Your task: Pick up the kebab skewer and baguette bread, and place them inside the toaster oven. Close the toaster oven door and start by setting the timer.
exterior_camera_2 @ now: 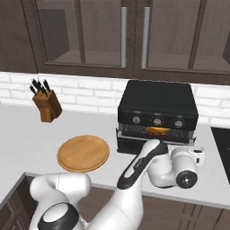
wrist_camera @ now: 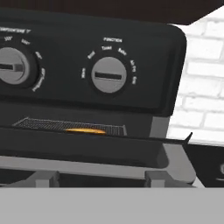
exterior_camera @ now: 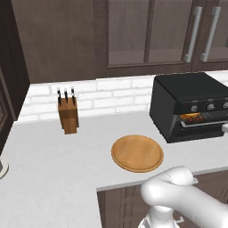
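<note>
Sitting on toaster oven (exterior_camera: pixel 187 104) rack: baguette bread (exterior_camera: pixel 192 117).

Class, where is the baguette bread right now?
The baguette bread lies on the wire rack inside the toaster oven, just below the knob row; in the left base view it shows at the right, behind the partly open toaster oven door.

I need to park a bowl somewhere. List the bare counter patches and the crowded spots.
Free: the wide counter stretch between the knife block and the round wooden board, and left of the block. Crowded: right in front of the toaster oven, where its door hangs partly open and the arm reaches in.
</note>
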Tool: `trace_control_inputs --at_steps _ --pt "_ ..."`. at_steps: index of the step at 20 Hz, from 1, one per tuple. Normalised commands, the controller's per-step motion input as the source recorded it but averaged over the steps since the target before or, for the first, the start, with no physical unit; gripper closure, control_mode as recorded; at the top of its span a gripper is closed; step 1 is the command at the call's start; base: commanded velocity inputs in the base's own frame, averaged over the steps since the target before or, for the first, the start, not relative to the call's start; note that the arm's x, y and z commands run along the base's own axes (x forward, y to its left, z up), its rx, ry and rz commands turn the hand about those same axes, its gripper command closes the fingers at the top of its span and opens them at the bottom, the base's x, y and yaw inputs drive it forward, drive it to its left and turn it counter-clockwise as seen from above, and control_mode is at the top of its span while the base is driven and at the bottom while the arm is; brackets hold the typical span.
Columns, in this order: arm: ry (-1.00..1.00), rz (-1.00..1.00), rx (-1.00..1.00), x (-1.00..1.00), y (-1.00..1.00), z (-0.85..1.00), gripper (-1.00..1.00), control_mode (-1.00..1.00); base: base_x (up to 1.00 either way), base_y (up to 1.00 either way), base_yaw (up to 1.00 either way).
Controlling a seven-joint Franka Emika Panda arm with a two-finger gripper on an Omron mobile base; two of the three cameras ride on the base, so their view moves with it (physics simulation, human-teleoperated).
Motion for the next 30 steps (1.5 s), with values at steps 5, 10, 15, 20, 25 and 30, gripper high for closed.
trace_control_inputs --at_steps 5,10,15,20,25,30 --pt "0.00 0.00 0.00 0.44 0.03 0.01 -1.00 -1.00 0.00 0.00 0.00" --pt "0.00 0.00 0.00 0.18 0.00 -0.08 -1.00 -1.00 0.00 0.00 0.00" --pt "0.00 0.00 0.00 0.20 0.00 -0.22 -1.00 -1.00 0.00 0.00 0.00" --pt "0.00 0.00 0.00 0.31 0.00 -0.26 -1.00 -1.00 0.00 0.00 0.00" --pt "0.00 0.00 0.00 0.33 0.00 -0.21 -1.00 -1.00 0.00 0.00 0.00" --pt "0.00 0.00 0.00 0.32 0.00 -0.19 -1.00 -1.00 0.00 0.00 0.00"
